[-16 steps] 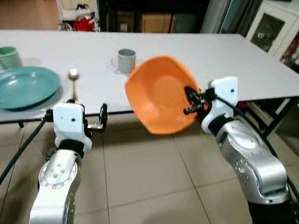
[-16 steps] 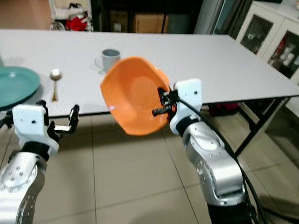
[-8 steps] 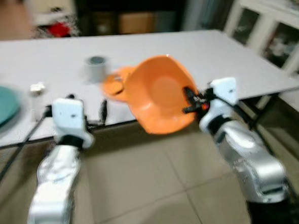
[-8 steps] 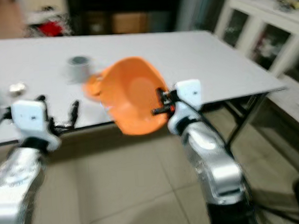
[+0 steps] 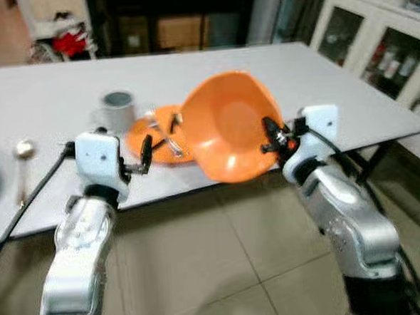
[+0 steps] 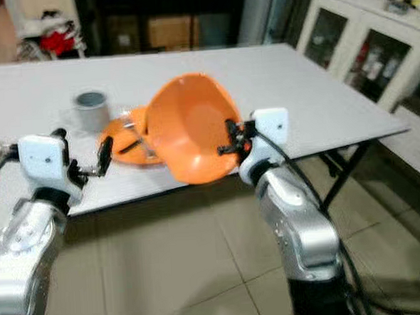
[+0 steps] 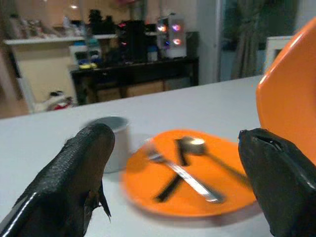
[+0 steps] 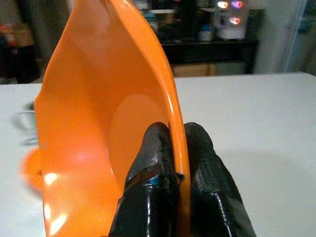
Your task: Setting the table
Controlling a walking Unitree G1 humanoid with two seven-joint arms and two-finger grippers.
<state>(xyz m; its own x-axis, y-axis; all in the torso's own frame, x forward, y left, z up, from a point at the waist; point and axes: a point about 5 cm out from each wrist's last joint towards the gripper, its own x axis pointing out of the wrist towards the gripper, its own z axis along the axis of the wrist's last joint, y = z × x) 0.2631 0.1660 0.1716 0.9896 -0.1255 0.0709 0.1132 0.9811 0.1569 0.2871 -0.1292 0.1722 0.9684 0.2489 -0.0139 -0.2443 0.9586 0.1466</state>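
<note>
R gripper [image 8: 173, 148] pinches orange bowl [image 5: 229, 128] rim; L gripper [image 7: 177, 168] spread nr plate [image 5: 158, 128] w/ cutlery.

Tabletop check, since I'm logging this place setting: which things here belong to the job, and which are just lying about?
Job:
orange bowl, clamped by its rim in the right gripper
orange plate with fork and spoon
grey cup
left gripper, open, holding nothing

Lying about:
white cabinet
red item on the floor behind the table

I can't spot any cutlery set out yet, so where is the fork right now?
The fork lies on the orange plate beside a spoon, near the table's front edge, just right of the grey mug and left of the orange bowl.
</note>
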